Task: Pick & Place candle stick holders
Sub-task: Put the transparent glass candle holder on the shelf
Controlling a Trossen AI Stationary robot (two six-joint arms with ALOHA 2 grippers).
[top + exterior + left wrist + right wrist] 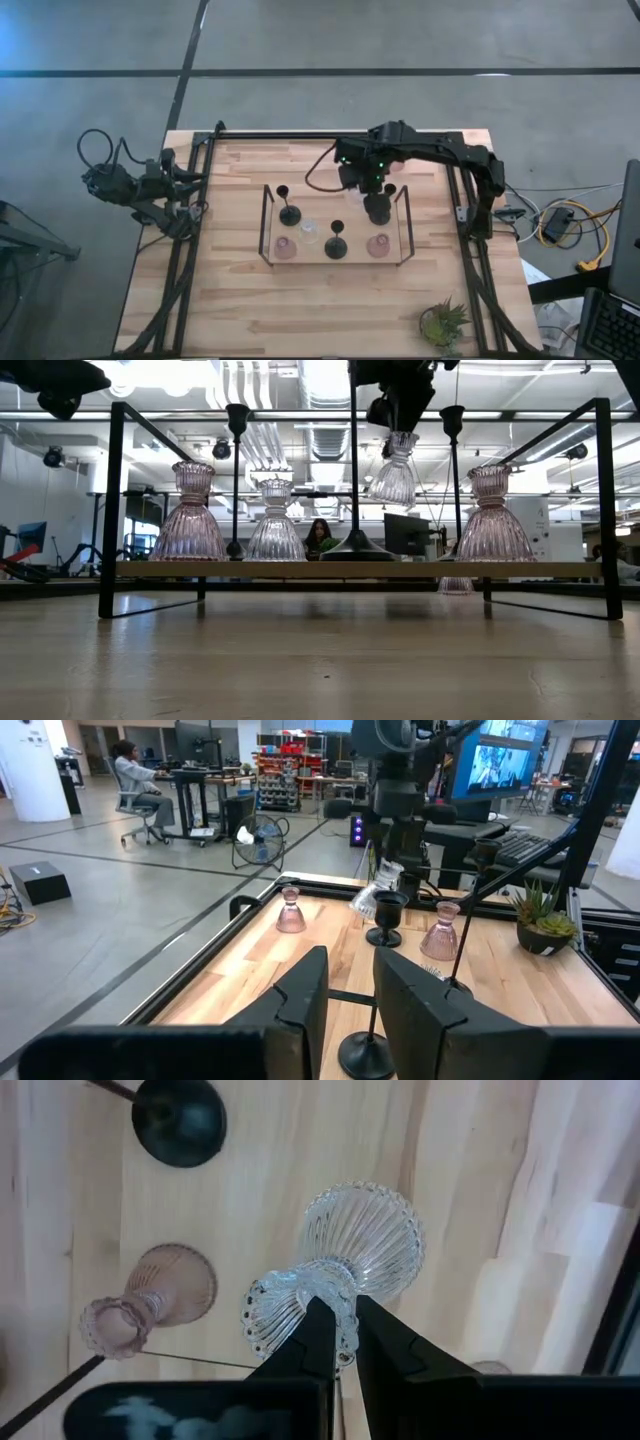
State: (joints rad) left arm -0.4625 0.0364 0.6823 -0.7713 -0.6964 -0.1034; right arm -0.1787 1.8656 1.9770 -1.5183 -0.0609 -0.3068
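Note:
A black wire-frame tray [266, 226] stands mid-table. On it rest pink-tinted glass candle stick holders [286, 247] [378, 245], a clear one [310, 232] and black ones [289, 213] [336, 245], all on their bases. My right gripper [370, 188] hangs above the tray's far right part, shut on another clear glass holder [395, 472], which is lifted above the tray floor [300, 569]. My left gripper [350, 995] waits at the table's left edge, mostly shut, with nothing between its fingers. My right gripper pinches the rim of the clear holder's small top cup [300, 1315] between its two fingers, one finger apparently inside the cup and one outside. The fingers point down from above. The holder hangs below them, slightly tilted, its flared base [365, 1240] lowest and clear of the tray.
A small green potted plant [443, 325] sits at the table's near right corner. The tray's upright black posts [112, 510] [603, 510] and top rails stand at its left and right ends. Black rails run along the table's edges. A person sits in the room beyond.

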